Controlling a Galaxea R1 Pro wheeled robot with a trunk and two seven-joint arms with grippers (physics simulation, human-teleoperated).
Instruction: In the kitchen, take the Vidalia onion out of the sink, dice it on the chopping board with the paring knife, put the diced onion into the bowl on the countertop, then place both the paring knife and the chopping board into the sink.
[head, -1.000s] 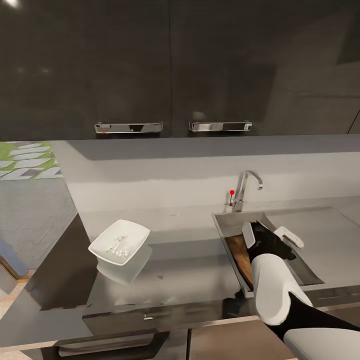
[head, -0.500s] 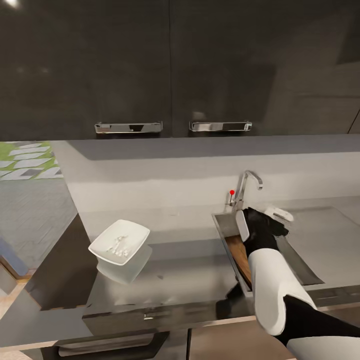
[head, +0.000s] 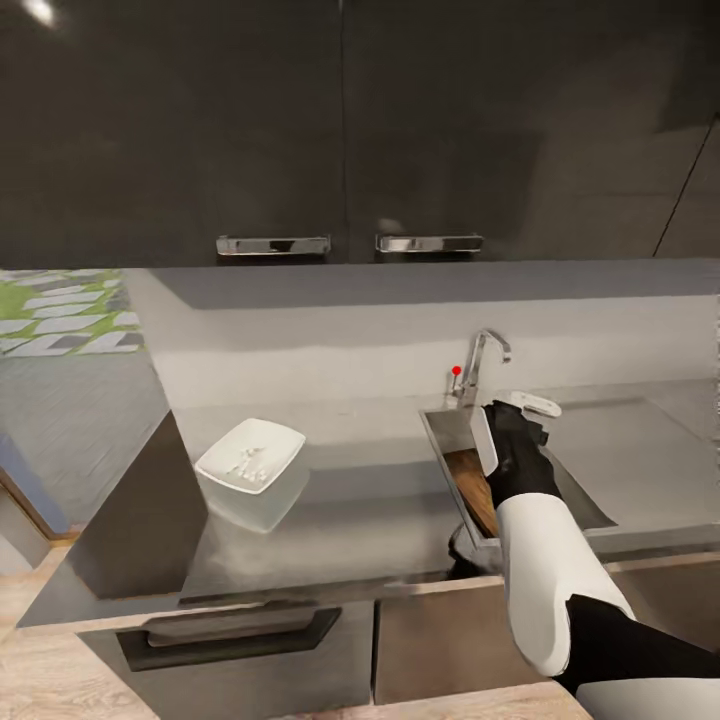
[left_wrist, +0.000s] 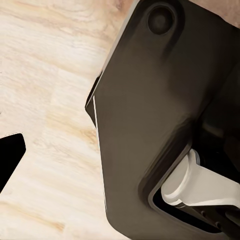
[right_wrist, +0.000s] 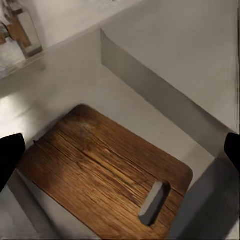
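The dark brown chopping board (head: 470, 484) (right_wrist: 102, 172) lies inside the sink (head: 447, 432), leaning against its near-left wall, slot hole at one end. My right gripper (head: 508, 424) (right_wrist: 121, 152) hovers open just above the board, below the faucet (head: 481, 361), with nothing between its fingers. The white bowl (head: 251, 457) stands on the grey countertop (head: 380, 520) to the left, with small white onion pieces in it. The paring knife is hidden or out of view. In the left wrist view one dark fingertip (left_wrist: 10, 156) hangs over wooden floor beside my own dark body.
Dark wall cabinets with chrome handles (head: 272, 244) hang over the counter. The steel drainboard (head: 625, 455) stretches right of the basin. A drawer handle (head: 235, 628) shows under the counter's front edge. Grey paving and a green lawn with stepping stones lie outside to the left.
My right gripper has risen from the board in the sink toward the faucet, staying open. The head camera has pulled back and tilted, so the whole scene shifted.
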